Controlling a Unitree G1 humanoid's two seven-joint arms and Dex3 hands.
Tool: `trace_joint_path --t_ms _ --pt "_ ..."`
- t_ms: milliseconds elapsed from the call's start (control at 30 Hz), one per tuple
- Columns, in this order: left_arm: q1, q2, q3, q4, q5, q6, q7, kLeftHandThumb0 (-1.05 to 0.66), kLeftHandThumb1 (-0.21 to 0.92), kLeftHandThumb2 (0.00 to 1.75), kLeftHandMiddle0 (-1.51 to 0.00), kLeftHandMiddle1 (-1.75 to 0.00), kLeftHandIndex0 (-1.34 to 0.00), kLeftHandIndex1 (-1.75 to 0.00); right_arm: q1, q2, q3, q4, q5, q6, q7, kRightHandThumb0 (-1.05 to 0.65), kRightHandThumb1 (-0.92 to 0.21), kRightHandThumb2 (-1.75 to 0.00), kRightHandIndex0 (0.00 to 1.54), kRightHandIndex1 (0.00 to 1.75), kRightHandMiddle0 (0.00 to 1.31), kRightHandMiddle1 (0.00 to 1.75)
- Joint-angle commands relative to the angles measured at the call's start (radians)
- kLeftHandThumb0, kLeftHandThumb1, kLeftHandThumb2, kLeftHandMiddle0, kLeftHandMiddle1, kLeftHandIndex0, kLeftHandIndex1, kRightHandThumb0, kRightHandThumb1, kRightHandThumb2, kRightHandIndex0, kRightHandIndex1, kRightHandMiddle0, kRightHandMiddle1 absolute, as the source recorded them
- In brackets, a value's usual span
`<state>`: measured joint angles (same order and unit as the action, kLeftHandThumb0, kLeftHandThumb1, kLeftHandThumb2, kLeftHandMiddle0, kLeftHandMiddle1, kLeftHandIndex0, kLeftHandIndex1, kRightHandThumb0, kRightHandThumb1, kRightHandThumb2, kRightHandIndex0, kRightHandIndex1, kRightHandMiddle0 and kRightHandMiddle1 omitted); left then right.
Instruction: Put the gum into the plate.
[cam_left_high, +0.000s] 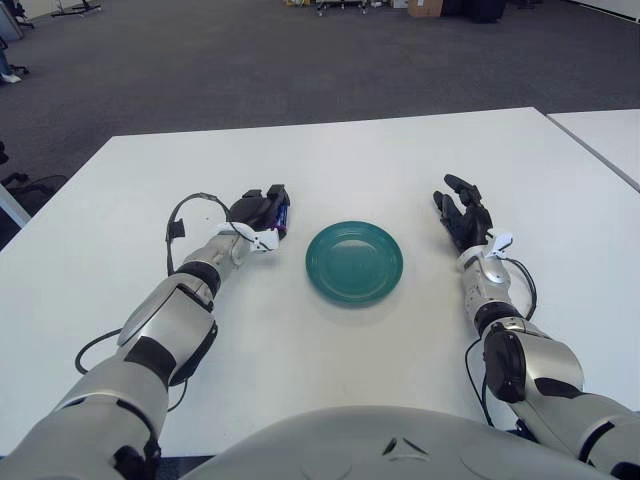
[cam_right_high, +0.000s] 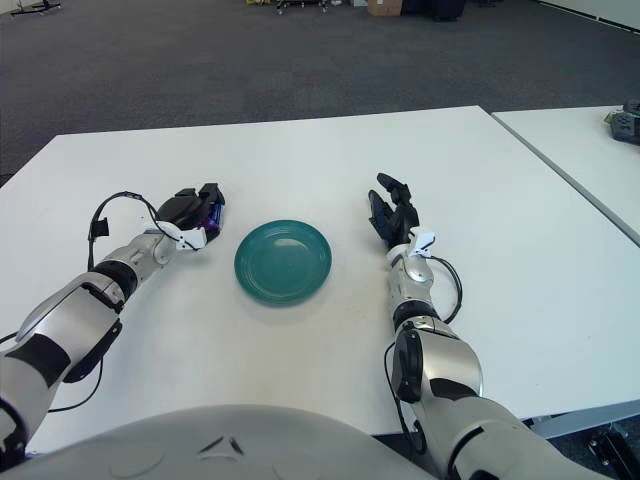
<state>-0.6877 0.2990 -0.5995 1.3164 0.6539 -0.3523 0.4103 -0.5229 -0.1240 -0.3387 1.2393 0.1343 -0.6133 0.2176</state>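
The left hand (cam_left_high: 262, 213) is closed round the purple gum (cam_left_high: 283, 216) just left of the green plate (cam_left_high: 354, 262) — lifting across comes next — while the right hand (cam_left_high: 462, 217) waits, fingers loosely spread, right of the plate.

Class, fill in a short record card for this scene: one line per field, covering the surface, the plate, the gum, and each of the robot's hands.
surface: white table
plate: teal plate, nothing in it, at the table's middle between the two hands
gum: purple gum pack, only partly visible inside the left hand's fingers
left hand: left hand, left of the plate, fingers curled around the gum
right hand: right hand, right of the plate, fingers relaxed, holding nothing
task state: gum not yet in the plate
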Motion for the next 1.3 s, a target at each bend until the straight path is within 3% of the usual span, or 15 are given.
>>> trace_joint_path --t_ms 0,267,433,567,700,767,933,1267 --pt "0.093 -0.005 -0.018 0.05 0.034 0.027 -0.015 0.0 0.2 1.46 -0.7 -1.74 -0.47 -1.75 0.053 0.009 -0.01 0.043 0.014 0.069 -0.025 -0.58 -0.92 -0.51 0.42 0.02 0.0 0.79" --pt "0.068 0.023 -0.02 0.041 0.047 0.012 0.025 0.0 0.22 1.43 -0.68 -1.72 -0.46 -1.75 0.053 0.018 -0.014 0.039 0.018 0.068 -0.037 -0.57 -0.92 -0.5 0.44 0.02 0.0 0.81" --pt "0.01 0.081 0.013 0.014 0.026 -0.048 0.016 0.0 0.13 1.52 -0.75 -1.71 -0.53 -1.75 0.054 0.023 -0.021 0.042 0.027 0.076 -0.035 -0.56 -0.92 -0.49 0.42 0.01 0.0 0.8" --pt "0.002 0.115 0.015 -0.025 0.038 -0.119 0.073 0.0 0.06 1.62 -0.8 -1.73 -0.58 -1.75 0.058 0.024 -0.023 0.041 0.031 0.076 -0.031 -0.56 -0.92 -0.49 0.41 0.01 0.0 0.8" --pt "0.022 0.188 0.038 -0.206 0.039 -0.23 0.105 0.0 -0.04 1.71 -0.88 -1.74 -0.68 -1.68 0.061 0.027 -0.021 0.04 0.025 0.063 -0.033 -0.55 -0.92 -0.49 0.42 0.01 0.0 0.8" --pt "0.051 0.217 0.056 -0.315 0.035 -0.245 0.089 -0.01 -0.05 1.68 -0.89 -1.74 -0.75 -1.57 0.062 0.028 -0.02 0.04 0.022 0.06 -0.033 -0.55 -0.92 -0.49 0.42 0.01 0.0 0.81" --pt "0.105 0.253 0.085 -0.517 0.051 -0.248 0.07 0.0 0.15 1.51 -0.64 -1.75 -0.61 -1.72 0.064 0.033 -0.018 0.041 0.021 0.056 -0.03 -0.55 -0.92 -0.5 0.44 0.01 0.0 0.83" --pt "0.181 0.254 0.104 -0.817 0.093 -0.195 -0.025 0.0 0.29 1.36 -0.52 -1.75 -0.51 -1.74 0.071 0.042 -0.01 0.038 0.015 0.05 -0.044 -0.54 -0.92 -0.52 0.44 0.01 0.0 0.81"
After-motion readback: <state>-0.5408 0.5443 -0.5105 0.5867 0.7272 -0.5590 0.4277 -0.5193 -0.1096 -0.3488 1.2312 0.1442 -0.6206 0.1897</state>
